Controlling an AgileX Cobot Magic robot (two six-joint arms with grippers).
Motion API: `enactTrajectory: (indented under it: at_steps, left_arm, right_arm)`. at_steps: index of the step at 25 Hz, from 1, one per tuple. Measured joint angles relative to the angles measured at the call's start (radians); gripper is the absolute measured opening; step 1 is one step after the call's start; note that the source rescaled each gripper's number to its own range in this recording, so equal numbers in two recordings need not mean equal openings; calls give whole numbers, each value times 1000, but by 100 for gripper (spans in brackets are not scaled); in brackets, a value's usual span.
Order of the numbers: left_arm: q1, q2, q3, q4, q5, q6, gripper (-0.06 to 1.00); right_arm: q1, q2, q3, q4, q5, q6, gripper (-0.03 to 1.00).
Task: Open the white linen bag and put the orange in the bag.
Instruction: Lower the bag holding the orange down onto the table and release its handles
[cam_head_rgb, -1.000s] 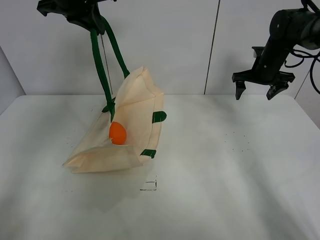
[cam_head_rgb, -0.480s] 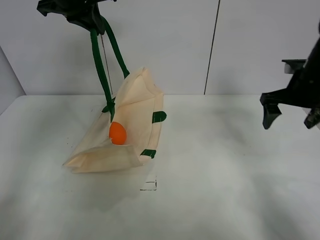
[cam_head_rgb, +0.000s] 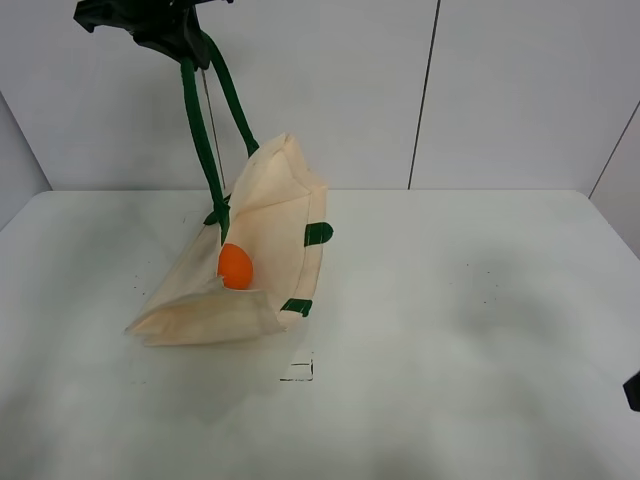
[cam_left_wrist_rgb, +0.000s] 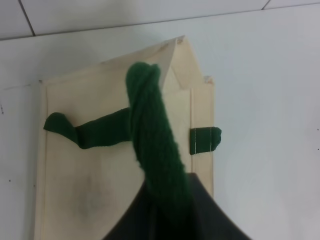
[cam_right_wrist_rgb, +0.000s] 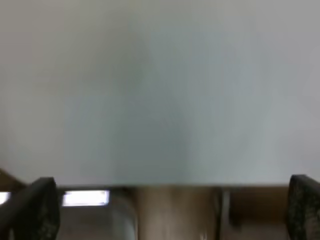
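Observation:
The white linen bag (cam_head_rgb: 255, 250) hangs tilted from one dark green handle (cam_head_rgb: 205, 130), its lower end resting on the table. My left gripper (cam_head_rgb: 172, 32) is high at the top left, shut on that handle. The left wrist view looks down the handle (cam_left_wrist_rgb: 152, 145) onto the bag (cam_left_wrist_rgb: 100, 170), with the gripper (cam_left_wrist_rgb: 170, 220) dark at the edge. The orange (cam_head_rgb: 235, 266) sits inside the bag's open mouth. My right gripper (cam_right_wrist_rgb: 170, 210) is open and empty, its fingertips (cam_right_wrist_rgb: 42, 205) wide apart. Only a dark bit of the right gripper (cam_head_rgb: 633, 390) shows at the exterior view's right edge.
The white table (cam_head_rgb: 450, 330) spreads to the right of the bag. A small square mark (cam_head_rgb: 297, 370) lies in front of the bag. The right wrist view is blurred and shows the table's surface (cam_right_wrist_rgb: 160, 100) and its edge.
My right arm has swung down from the upper right and has almost left the exterior view at the lower right. The left gripper, bag and orange have not moved.

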Motion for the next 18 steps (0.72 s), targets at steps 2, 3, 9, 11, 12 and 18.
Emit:
enactTrajectory:
  at_steps: [2, 3, 9, 11, 12, 18]
  left_arm:
    - [0, 0, 0, 0, 0, 0, 0]
    - [0, 0, 0, 0, 0, 0, 0]
    - [0, 0, 0, 0, 0, 4, 0]
    - [0, 0, 0, 0, 0, 5, 0]
    - [0, 0, 0, 0, 0, 6, 0]
    - [0, 8, 70, -1, -14, 7, 0]
  right_arm:
    - [2, -180, 54, 0, -28, -11, 100]
    - [4, -251, 74, 0, -41, -20, 100]
    - [5, -642, 113, 0, -91, -13, 100]
    - [5, -690, 114, -3, -92, -4, 100]
    - [5, -695, 114, -4, -92, -1, 100]
    - [5, -696, 114, -5, -92, 4, 100]
